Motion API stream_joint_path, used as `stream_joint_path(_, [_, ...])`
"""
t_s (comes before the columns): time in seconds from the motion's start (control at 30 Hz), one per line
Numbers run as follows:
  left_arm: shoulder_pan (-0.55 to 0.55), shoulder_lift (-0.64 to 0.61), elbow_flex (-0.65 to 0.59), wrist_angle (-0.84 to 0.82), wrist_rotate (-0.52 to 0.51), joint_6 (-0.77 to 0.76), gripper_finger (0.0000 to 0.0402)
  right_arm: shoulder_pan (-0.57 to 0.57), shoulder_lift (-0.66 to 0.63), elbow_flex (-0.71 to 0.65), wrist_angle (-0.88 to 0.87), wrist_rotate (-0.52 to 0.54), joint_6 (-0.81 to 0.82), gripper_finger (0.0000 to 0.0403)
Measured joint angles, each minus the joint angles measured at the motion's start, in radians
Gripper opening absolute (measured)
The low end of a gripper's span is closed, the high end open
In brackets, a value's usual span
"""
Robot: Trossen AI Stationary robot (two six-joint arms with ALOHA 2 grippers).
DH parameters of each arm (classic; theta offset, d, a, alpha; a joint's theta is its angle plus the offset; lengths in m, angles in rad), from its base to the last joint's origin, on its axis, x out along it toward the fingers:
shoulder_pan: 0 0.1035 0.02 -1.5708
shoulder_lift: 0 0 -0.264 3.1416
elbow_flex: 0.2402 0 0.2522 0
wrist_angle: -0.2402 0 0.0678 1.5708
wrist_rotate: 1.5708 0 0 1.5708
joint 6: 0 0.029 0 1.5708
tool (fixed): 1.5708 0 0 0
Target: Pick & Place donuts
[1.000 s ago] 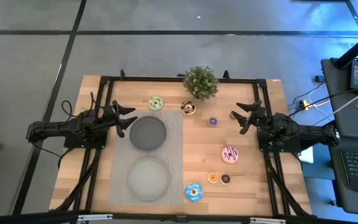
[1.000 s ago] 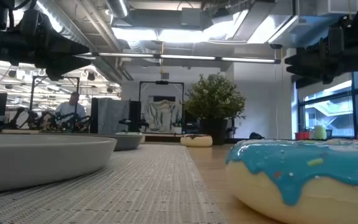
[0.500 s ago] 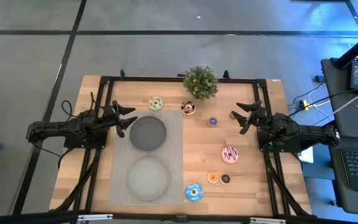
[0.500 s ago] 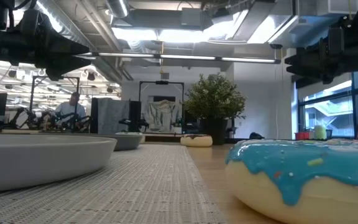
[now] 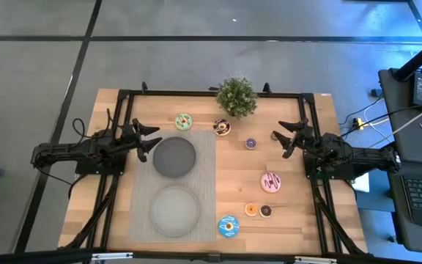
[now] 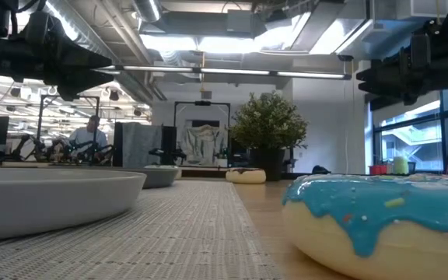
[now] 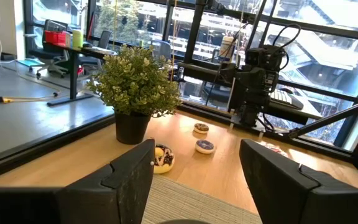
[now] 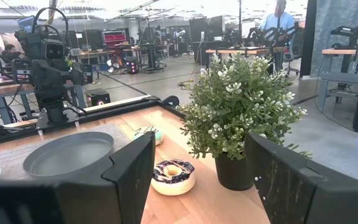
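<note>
High view: no change vs. the frames a sec ago; arms, donuts, plates all sit where they were. Left gripper (image 5: 146, 139) hovers at the mat's left edge by the far grey plate (image 5: 174, 156), fingers spread wide, holding nothing. Right gripper (image 5: 283, 139) hangs over a mini brown donut on the right side, also spread wide and empty.

Donuts are rings lying flat, hole up, so no long axis to speak of. Green donut (image 5: 184, 121) sits near the far edge, just off the mat. Choc-white donut (image 5: 222, 127) is in front of the potted plant (image 5: 237, 96). Mini purple donut (image 5: 250, 143) lies between plant and right gripper. Pink-striped donut (image 5: 271, 181) sits on the right, its stripes running diagonal. Mini orange donut (image 5: 250, 210) and mini dark brown donut (image 5: 266, 211) are side by side, apart. Blue donut (image 5: 228, 226) is near the front edge, beside the near grey plate (image 5: 174, 209).

Surface: light wood table (image 5: 108, 191) w/ grey woven mat (image 5: 140, 183) under both plates. Room: grey floor, open workshop w/ desks; low view shows a person (image 6: 89, 134) seated far back.
</note>
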Motion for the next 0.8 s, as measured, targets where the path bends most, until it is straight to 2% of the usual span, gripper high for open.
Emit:
stream_joint_path(0.27, [0.000,0.000,0.000,0.000,0.000,0.000,0.0232,0.000,0.000,0.000,0.000,-0.001,0.040,0.0248])
stream_joint_path(0.5, [0.000,0.000,0.000,0.000,0.000,0.000,0.0232,-0.001,0.000,0.000,0.016,-0.010,0.287,0.0248])
stream_joint_path(0.67, [0.000,0.000,0.000,0.000,0.000,0.000,0.0231,-0.003,0.000,0.000,0.019,0.114,0.266,0.0248])
stream_joint_path(0.8, [0.000,0.000,0.000,0.000,0.000,0.000,0.0232,-0.003,0.000,0.000,0.030,0.177,0.410,0.0248])
